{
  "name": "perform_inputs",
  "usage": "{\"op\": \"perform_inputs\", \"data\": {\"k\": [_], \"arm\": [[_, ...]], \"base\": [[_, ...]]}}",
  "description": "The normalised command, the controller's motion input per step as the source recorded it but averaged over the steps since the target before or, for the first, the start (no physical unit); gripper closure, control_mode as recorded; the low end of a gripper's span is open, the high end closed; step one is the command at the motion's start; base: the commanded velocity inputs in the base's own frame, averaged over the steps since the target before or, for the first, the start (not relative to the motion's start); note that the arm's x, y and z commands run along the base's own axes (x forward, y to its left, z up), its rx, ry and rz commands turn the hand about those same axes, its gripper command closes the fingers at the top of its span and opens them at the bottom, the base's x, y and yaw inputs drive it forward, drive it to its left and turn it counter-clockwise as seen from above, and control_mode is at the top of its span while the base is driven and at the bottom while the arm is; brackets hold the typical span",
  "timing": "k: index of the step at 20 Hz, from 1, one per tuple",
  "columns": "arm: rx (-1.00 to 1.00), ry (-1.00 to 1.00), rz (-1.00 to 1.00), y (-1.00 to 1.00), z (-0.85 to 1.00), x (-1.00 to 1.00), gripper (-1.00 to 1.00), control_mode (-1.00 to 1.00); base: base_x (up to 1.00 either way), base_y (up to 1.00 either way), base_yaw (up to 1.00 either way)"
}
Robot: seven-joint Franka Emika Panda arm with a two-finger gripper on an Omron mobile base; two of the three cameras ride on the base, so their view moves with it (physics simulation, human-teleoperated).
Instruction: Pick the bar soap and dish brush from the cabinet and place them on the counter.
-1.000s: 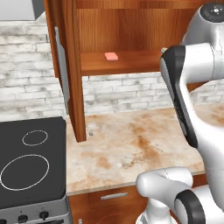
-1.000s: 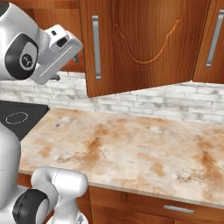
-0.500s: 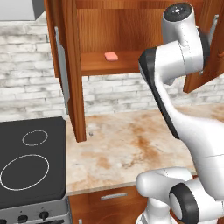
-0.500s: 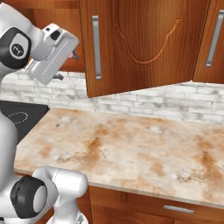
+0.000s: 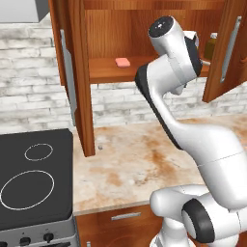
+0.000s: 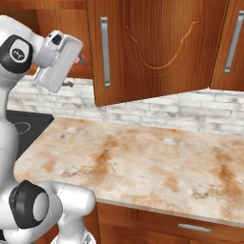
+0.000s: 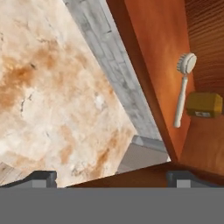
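The gripper hangs wide open with nothing in it, fingertips just short of the cabinet shelf edge. Ahead and to the right in the hand view lies the dish brush, flat on the shelf, long axis running away from the gripper, head farthest. The bar soap sits well left along the shelf, above the counter

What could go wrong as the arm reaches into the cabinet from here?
1. The open right cabinet door hangs close beside the raised hand, so a swing could clip it.
2. In the hand view the dish brush lies right next to an amber jar; the open gripper might knock the jar.
3. The bar soap is flat on the shelf, leaving little for the fingers to catch.
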Motion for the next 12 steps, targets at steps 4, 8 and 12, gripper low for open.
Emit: {"op": "perform_inputs", "data": {"k": [4, 8, 12], "arm": [[-0.11, 0.03, -0.13, -0.08, -0.06, 0.28, -1.0, -1.0], [-0.12, 0.0, -0.2, 0.0, -0.08, 0.15, -1.0, -1.0], [-0.1, 0.01, -0.21, -0.04, -0.05, 0.06, -1.0, -1.0]], "base": [[0.0, 0.0, 0.0], [0.0, 0.0, 0.0], [0.0, 0.0, 0.0]]}}
